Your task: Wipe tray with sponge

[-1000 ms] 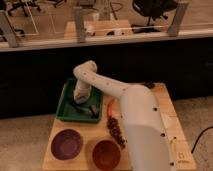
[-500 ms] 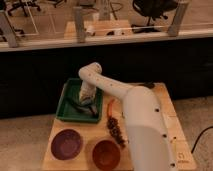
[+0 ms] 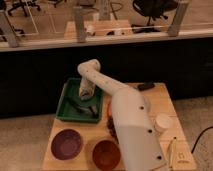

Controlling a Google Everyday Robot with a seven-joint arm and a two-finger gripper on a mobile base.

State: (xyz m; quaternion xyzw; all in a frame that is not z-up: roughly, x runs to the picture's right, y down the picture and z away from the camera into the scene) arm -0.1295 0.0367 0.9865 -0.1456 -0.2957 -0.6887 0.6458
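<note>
The green tray (image 3: pixel 65 111) sits at the back left of the wooden table. My white arm reaches over from the right and bends down into it. The gripper (image 3: pixel 82 104) is low inside the tray, near its middle, with dark parts against the tray floor. It is shut. The sponge cannot be made out; the wrist and gripper hide whatever lies beneath them.
A purple bowl (image 3: pixel 66 144) and an orange bowl (image 3: pixel 106 154) stand in front of the tray. An orange carrot and a long brown string of beads lie beside the tray's right edge. A white cup (image 3: pixel 162 122) and a black object (image 3: pixel 146 86) are on the right. A dark counter wall rises behind.
The wrist has slid a little to the right inside the tray and then eased slightly back. The gripper has stayed down in the tray.
</note>
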